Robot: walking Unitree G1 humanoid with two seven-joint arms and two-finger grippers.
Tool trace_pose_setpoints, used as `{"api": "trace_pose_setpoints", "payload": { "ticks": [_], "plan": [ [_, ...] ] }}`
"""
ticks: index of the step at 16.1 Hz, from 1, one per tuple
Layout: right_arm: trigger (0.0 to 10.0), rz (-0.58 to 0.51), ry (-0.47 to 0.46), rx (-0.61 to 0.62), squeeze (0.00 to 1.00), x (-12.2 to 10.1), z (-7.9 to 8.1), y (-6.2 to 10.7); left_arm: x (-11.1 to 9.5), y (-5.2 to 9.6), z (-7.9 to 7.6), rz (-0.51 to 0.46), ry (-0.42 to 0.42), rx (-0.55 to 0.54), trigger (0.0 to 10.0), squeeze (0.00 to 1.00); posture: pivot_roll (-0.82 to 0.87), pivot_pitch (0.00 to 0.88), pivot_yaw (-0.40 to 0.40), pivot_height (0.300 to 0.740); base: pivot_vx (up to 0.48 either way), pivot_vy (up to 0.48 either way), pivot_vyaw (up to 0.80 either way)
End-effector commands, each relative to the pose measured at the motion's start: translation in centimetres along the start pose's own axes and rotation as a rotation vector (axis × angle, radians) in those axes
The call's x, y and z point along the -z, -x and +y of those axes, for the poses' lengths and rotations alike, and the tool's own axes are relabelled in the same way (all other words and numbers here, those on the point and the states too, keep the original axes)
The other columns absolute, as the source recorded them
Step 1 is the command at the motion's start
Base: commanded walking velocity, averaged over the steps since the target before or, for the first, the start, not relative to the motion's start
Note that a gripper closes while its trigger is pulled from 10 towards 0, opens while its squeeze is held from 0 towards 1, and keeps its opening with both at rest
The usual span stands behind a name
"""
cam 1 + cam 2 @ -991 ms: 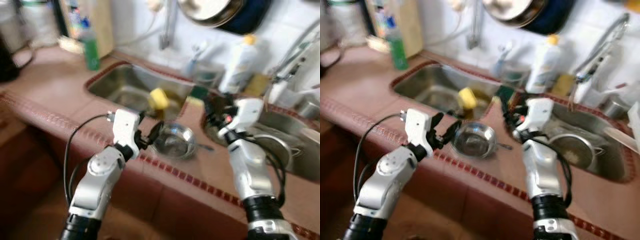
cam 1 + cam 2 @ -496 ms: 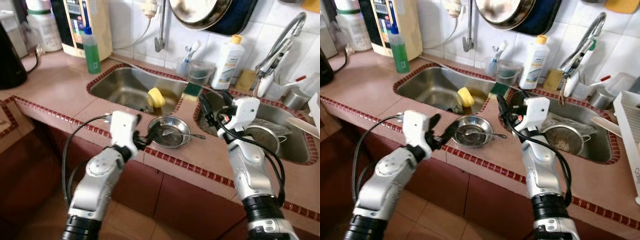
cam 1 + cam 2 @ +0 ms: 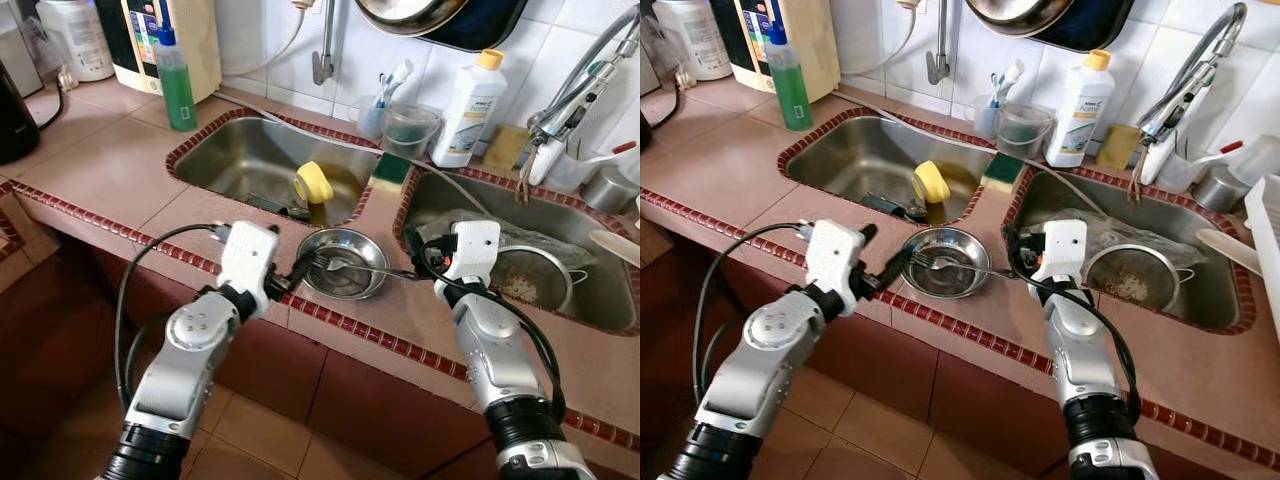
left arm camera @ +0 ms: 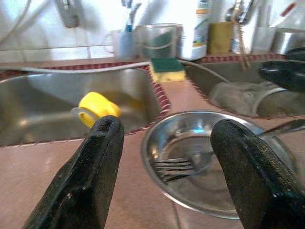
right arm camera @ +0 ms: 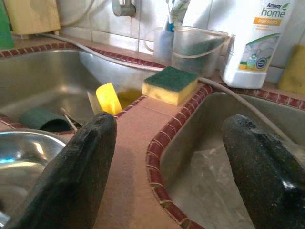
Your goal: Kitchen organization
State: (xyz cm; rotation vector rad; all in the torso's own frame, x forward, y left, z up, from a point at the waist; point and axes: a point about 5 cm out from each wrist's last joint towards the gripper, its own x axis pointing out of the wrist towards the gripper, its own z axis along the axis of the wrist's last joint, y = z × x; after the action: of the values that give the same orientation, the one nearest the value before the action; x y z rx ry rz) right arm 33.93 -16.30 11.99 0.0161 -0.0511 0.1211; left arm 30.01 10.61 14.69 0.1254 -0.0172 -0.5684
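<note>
A steel bowl (image 3: 352, 294) sits on the tiled counter in front of the strip between two sinks, and a fork (image 3: 345, 266) lies in it with the handle pointing right. My left gripper (image 3: 304, 269) is open at the bowl's left rim, its fingers (image 4: 102, 157) either side of the near edge. My right gripper (image 3: 418, 254) is open just right of the bowl, near the end of the fork handle. A yellow cup (image 3: 314, 184) lies in the left sink. A green and yellow sponge (image 3: 392, 170) rests on the strip between the sinks.
The right sink (image 3: 590, 310) holds a metal strainer (image 3: 525, 280) and crumpled plastic. A white soap bottle (image 3: 468, 95), a toothbrush cup (image 3: 375, 118) and a faucet (image 3: 575, 90) stand along the back wall. A green bottle (image 3: 174, 85) stands at the back left.
The camera has tilted and the blur has gone. My right gripper has come down from above the sink edge to counter height beside the bowl. My left gripper stays at the bowl's rim.
</note>
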Motion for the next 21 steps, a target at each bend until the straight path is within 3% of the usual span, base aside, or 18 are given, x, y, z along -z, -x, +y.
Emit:
{"api": "trace_pose_setpoints", "payload": {
  "ticks": [1, 7, 12, 14, 21],
  "plan": [
    [10.0, 0.006, -0.004, 0.029, 0.0, 0.0, -0.4, 0.2, -0.8, 0.0, -0.4, -0.026, -0.053, 0.032, 10.0, 0.0, 0.0, 0.0, -0.092, 0.74, 0.0, 0.0, 0.0],
    [10.0, 0.069, -0.156, 0.108, 0.0, 2.2, 0.1, 1.6, -0.5, 0.5, -1.8, -0.028, -0.12, 0.141, 10.0, 0.0, 0.0, 0.0, -0.098, 0.74, 0.0, 0.0, 0.0],
    [10.0, 0.077, -0.27, 0.127, 0.0, 2.4, 0.4, 1.7, -0.2, 0.6, -2.7, -0.024, -0.124, 0.181, 10.0, 0.0, 0.01, 0.0, -0.1, 0.74, 0.0, 0.0, 0.0],
    [10.0, 0.117, -0.404, 0.12, 0.0, 3.0, 1.0, 1.7, -0.1, 0.7, -3.0, -0.017, -0.138, 0.205, 10.0, 0.0, 0.01, 0.0, -0.102, 0.74, 0.0, 0.0, 0.0],
    [10.0, 0.213, -0.637, 0.106, 0.0, 4.1, 2.0, 2.0, -0.1, 0.8, -4.0, -0.022, -0.137, 0.249, 10.0, 0.0, 0.02, 0.0, -0.102, 0.74, 0.0, 0.0, 0.0]
  ]
}}
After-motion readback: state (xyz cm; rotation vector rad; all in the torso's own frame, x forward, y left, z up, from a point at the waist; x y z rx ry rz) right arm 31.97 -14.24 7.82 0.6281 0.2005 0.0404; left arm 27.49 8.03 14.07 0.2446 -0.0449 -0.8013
